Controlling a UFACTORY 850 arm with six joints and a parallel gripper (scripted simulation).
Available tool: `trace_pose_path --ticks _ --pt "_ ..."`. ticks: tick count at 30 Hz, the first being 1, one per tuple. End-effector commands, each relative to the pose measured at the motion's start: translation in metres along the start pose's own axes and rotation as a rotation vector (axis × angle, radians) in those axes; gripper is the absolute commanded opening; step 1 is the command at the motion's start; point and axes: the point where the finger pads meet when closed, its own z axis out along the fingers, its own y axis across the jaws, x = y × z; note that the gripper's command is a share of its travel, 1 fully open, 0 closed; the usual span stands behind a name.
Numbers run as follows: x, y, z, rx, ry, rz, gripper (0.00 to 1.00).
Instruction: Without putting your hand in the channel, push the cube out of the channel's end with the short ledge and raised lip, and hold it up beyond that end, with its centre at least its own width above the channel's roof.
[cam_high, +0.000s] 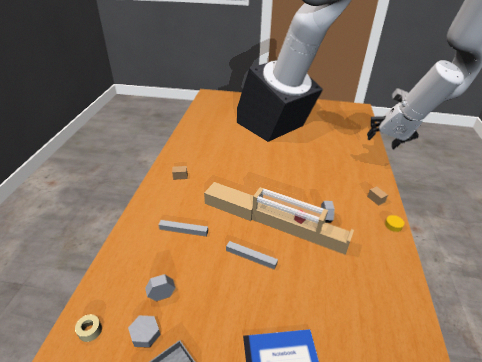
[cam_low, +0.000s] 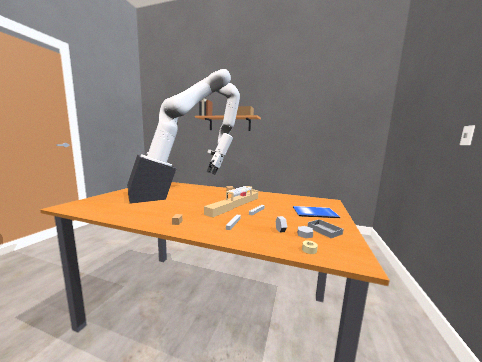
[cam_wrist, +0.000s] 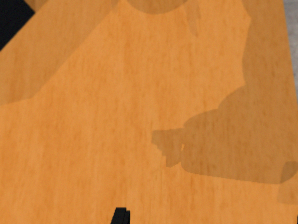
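Grey tray (cam_high: 172, 353), cube (cam_high: 300, 218) inside channel (cam_high: 287, 212)

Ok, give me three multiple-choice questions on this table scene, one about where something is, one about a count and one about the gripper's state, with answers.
1. Where is the red cube?
A. Inside the channel
B. On the notebook
C. Beside the yellow disc

2. How many long grey bars lie on the table?
A. One
B. Two
C. Four

3. What state is the gripper in?
A. Shut on the cube
B. Shut on a bar
C. Open, holding nothing

Answers:
1. A, the cube shows through the railed top of the channel.
2. B, one bar lies left of the channel and another in front of it.
3. C, the gripper hangs in the air over the table's far right edge, away from every object, fingers apart.
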Motion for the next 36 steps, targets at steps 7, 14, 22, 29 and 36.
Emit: trace_pose_path --ticks 7,14,22,29,36 --pt "0.0 0.0 0.0 -0.001 0.0 0.0 1.0" --pt "0.0 0.0 0.0 -0.001 0.0 0.0 1.0" --pt "-0.014 -0.01 -0.002 -0.014 0.0 0.052 0.0" --pt "-0.081 -0.065 -0.012 -0.085 0.002 0.314 0.0" --pt "-0.101 -0.082 -0.015 -0.107 0.003 0.392 0.0"
